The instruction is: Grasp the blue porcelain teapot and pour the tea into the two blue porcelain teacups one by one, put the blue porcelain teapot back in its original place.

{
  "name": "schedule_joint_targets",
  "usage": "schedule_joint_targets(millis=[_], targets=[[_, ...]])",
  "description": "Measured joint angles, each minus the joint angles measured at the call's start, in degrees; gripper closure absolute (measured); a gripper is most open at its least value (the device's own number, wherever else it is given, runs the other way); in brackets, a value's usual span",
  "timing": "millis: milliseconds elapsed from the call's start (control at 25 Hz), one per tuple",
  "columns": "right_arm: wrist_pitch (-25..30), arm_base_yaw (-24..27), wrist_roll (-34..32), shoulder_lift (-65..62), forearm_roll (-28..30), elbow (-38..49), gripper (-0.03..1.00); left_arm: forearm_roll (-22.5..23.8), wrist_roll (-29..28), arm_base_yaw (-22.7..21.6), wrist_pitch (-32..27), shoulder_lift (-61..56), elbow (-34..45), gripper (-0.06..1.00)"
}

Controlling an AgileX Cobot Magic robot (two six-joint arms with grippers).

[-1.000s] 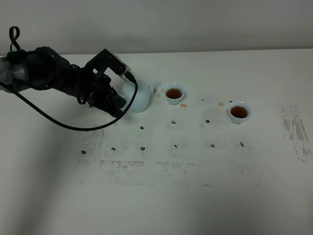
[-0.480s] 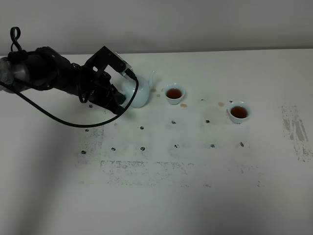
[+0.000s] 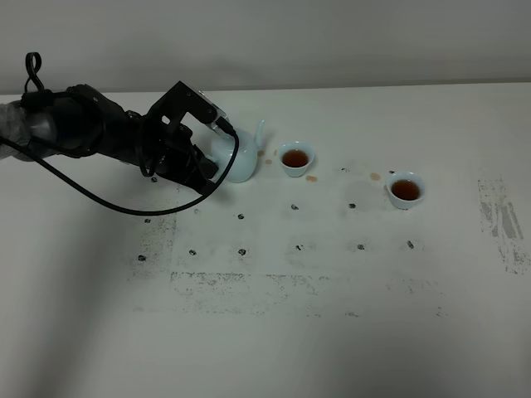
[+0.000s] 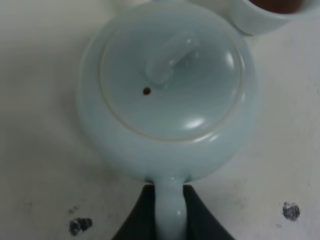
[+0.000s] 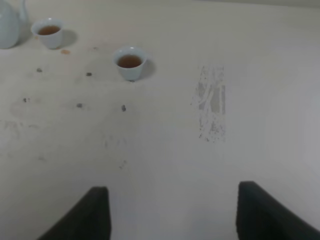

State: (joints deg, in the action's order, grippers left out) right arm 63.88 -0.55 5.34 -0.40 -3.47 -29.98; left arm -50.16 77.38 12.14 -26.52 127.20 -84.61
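The pale blue teapot point(image 3: 235, 155) stands upright on the white table, spout toward the nearer teacup point(image 3: 296, 158). My left gripper point(image 3: 211, 167) is shut on the teapot's loop handle point(image 4: 170, 210); the wrist view shows the lid and knob point(image 4: 169, 60) from above. The second teacup point(image 3: 406, 189) stands farther right. Both cups hold brown tea and also show in the right wrist view point(image 5: 48, 32) point(image 5: 130, 62). My right gripper point(image 5: 172, 210) is open and empty, out of the exterior view.
Small tea drips point(image 3: 311, 177) lie by the cups. Dark specks point(image 3: 241, 250) and scuffed patches point(image 3: 502, 222) mark the tabletop. A black cable point(image 3: 91, 201) loops off the left arm. The table's far edge meets a wall.
The teapot has barely moved with my left gripper, and its tilt looks about the same. The cups have not moved.
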Motion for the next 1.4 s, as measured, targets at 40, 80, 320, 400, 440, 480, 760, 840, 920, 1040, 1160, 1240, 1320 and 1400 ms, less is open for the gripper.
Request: schedule_joint_targets(millis=[40, 80, 320, 400, 440, 480, 760, 840, 920, 1040, 1160, 1240, 1320, 1400], targets=[[0.0, 0.0, 0.0, 0.0, 0.0, 0.0, 0.45, 0.0, 0.0, 0.0, 0.1, 0.0, 0.0, 0.94], [0.0, 0.0, 0.0, 0.0, 0.0, 0.0, 0.45, 0.0, 0.0, 0.0, 0.1, 0.0, 0.0, 0.94], [0.0, 0.0, 0.0, 0.0, 0.0, 0.0, 0.45, -0.5, 0.0, 0.0, 0.2, 0.1, 0.0, 0.93], [0.0, 0.0, 0.0, 0.0, 0.0, 0.0, 0.45, -0.7, 0.0, 0.0, 0.2, 0.2, 0.0, 0.92], [0.0, 0.0, 0.0, 0.0, 0.0, 0.0, 0.45, -0.8, -0.1, 0.0, 0.2, 0.2, 0.0, 0.92], [0.0, 0.0, 0.0, 0.0, 0.0, 0.0, 0.45, -0.8, -0.3, 0.0, 0.2, 0.2, 0.0, 0.91], [0.0, 0.0, 0.0, 0.0, 0.0, 0.0, 0.45, -0.3, -1.8, 0.0, 0.2, 0.1, 0.0, 0.86], [0.0, 0.0, 0.0, 0.0, 0.0, 0.0, 0.45, 0.7, -2.3, 0.0, -0.7, -0.6, 0.0, 0.86], [0.0, 0.0, 0.0, 0.0, 0.0, 0.0, 0.45, 2.4, -4.6, 0.0, -2.6, -1.9, 0.0, 0.86], [0.0, 0.0, 0.0, 0.0, 0.0, 0.0, 0.45, 5.3, -8.5, 0.1, -5.3, -5.2, 0.0, 0.86], [0.0, 0.0, 0.0, 0.0, 0.0, 0.0, 0.45, 7.0, -11.5, 0.1, -6.0, -8.8, -0.1, 0.86], [0.0, 0.0, 0.0, 0.0, 0.0, 0.0, 0.45, 7.9, -15.0, 0.1, -6.1, -11.0, -0.7, 0.86], [0.0, 0.0, 0.0, 0.0, 0.0, 0.0, 0.45, 9.6, -20.2, 0.1, -6.1, -12.6, -1.7, 0.87], [0.0, 0.0, 0.0, 0.0, 0.0, 0.0, 0.45, 11.8, -25.3, 0.1, -6.1, -13.8, -2.8, 0.87]])
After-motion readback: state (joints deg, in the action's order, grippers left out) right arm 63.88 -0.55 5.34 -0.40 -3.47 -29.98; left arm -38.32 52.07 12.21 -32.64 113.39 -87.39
